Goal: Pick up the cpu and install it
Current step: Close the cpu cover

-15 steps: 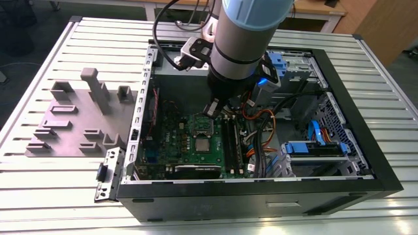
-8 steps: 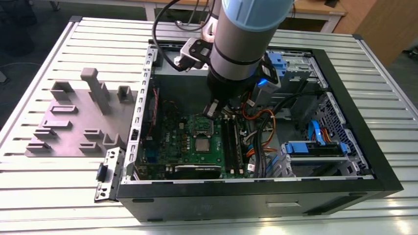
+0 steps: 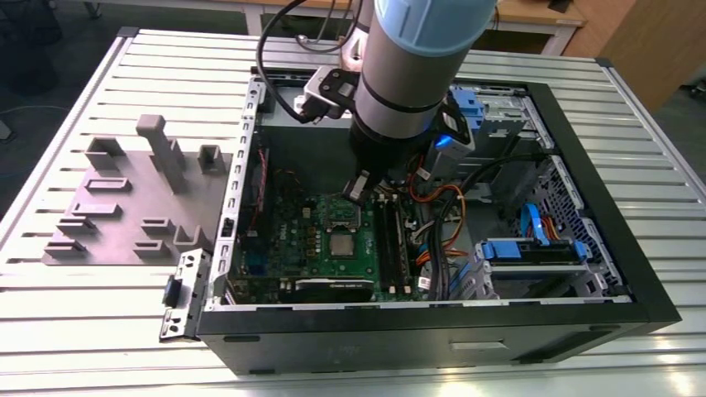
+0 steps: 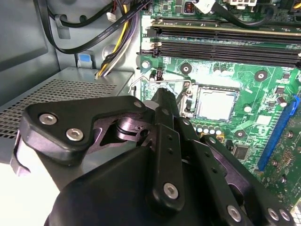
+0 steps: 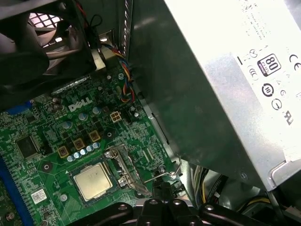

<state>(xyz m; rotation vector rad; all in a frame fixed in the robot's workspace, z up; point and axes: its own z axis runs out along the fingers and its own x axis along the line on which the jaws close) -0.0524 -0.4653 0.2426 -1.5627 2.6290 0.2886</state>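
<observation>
One small square silver-grey cpu (image 5: 92, 181) sits seated in its socket on the green motherboard (image 5: 42, 155), socket frame open. Black gripper (image 3: 359, 187) hovers just beside the socket at 12 o'clock in the exterior view; its fingers are together.

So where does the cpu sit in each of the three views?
Exterior view: cpu in the middle of the green board, below the tool.
Second wrist view: cpu just beyond the tool.
First wrist view: cpu beside the socket frame.
Shared landmark: the socket's wire lever.
</observation>
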